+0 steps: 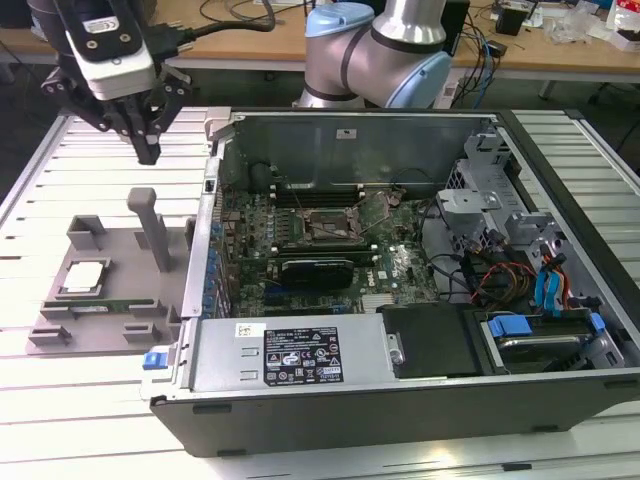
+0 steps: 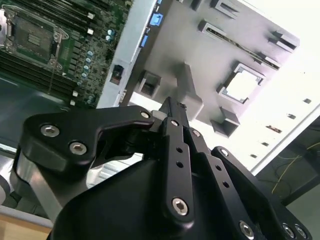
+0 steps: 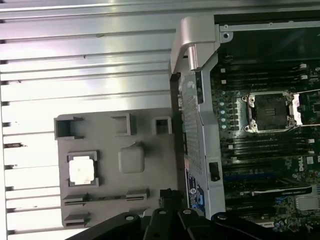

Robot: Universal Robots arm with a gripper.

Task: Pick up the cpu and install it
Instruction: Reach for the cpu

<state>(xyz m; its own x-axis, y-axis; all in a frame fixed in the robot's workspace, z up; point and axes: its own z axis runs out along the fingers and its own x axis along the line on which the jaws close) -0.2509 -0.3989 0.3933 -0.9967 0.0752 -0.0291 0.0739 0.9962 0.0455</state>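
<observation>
The cpu [image 1: 82,277] lies flat in a square recess of the grey tray [image 1: 115,255]; the tray rests on the slatted bench [image 1: 60,400], just beside the open computer case [image 1: 400,420], at the exterior view's left. The fingers [image 1: 146,135] hang above the tray near its upright post [image 1: 152,228], pressed together with nothing between them, well apart from the cpu; the motherboard socket [image 1: 325,228] sits inside the case.

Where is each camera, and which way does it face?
Exterior view: off the arm, raised, facing the open computer case; arm and claw show.
First wrist view: on the wrist, looking down at the grey tray holding the cpu; claw shows.
Second wrist view: on the wrist, looking past the claw at that tray.
All share the cpu and socket.
</observation>
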